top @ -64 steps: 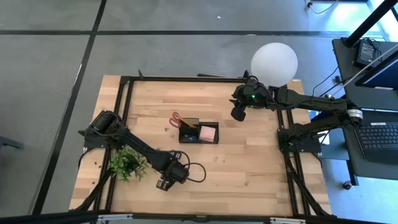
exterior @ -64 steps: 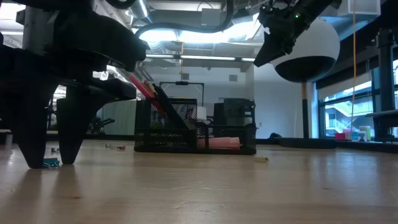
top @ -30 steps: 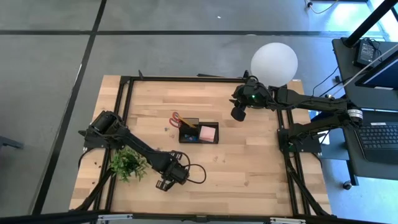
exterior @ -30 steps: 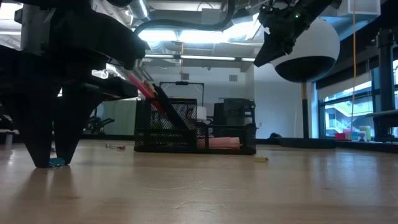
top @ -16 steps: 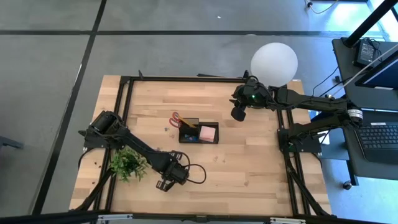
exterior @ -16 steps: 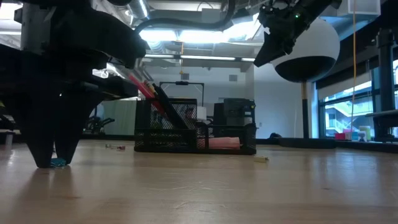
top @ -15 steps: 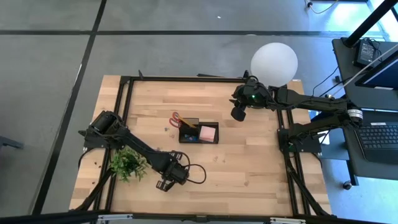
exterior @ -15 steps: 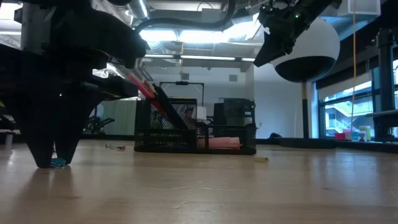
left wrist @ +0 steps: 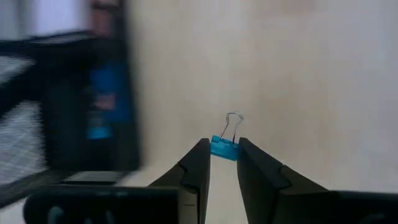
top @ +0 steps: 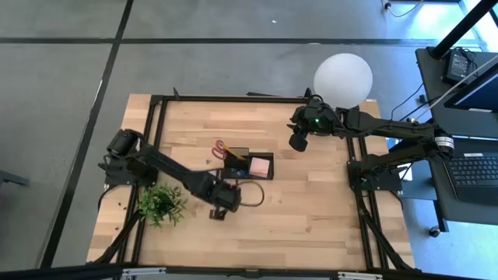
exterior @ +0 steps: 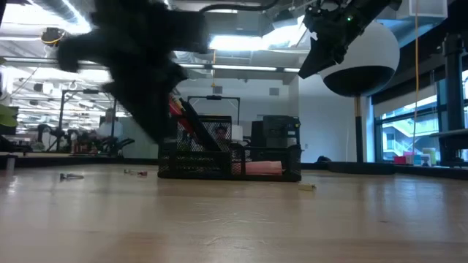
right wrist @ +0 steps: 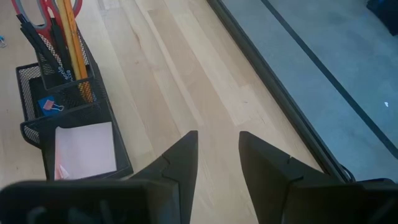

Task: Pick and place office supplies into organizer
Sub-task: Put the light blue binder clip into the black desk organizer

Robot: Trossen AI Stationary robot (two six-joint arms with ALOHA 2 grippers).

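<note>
1. One small blue binder clip [left wrist: 224, 148] pinched between the fingertips of the left gripper [left wrist: 222, 163], wire loop pointing away from the gripper, clear of the wooden surface [top: 311, 218].
2. Just beside that — toward the far edge of the surface in the high view — the organizer [top: 249, 166], a black mesh tray; left gripper [top: 220, 204] near its front-left corner, close but not yet over any compartment.
3. Already inside: red-handled scissors [right wrist: 37, 11] and pencils [right wrist: 67, 25] standing in the tall cup, a pink sticky-note pad [right wrist: 84, 146] in the low section, another blue clip [right wrist: 50, 106] in the small middle section.
4. Key relation: organizer ahead of the carried clip and a little to one side, its mesh wall blurred in the left wrist view; short carry up and over that wall, judged to end at the small middle section.
5. Nearer by far, the left arm — right gripper [top: 298, 141] well apart, near the far-right corner by the white globe lamp [top: 342, 78], fingers parted and holding nothing.
6. Still loose: a few tiny items [exterior: 72, 176] on the surface left of the organizer in the low view, and one small piece [exterior: 307, 188] to its right; kind too small to tell.
</note>
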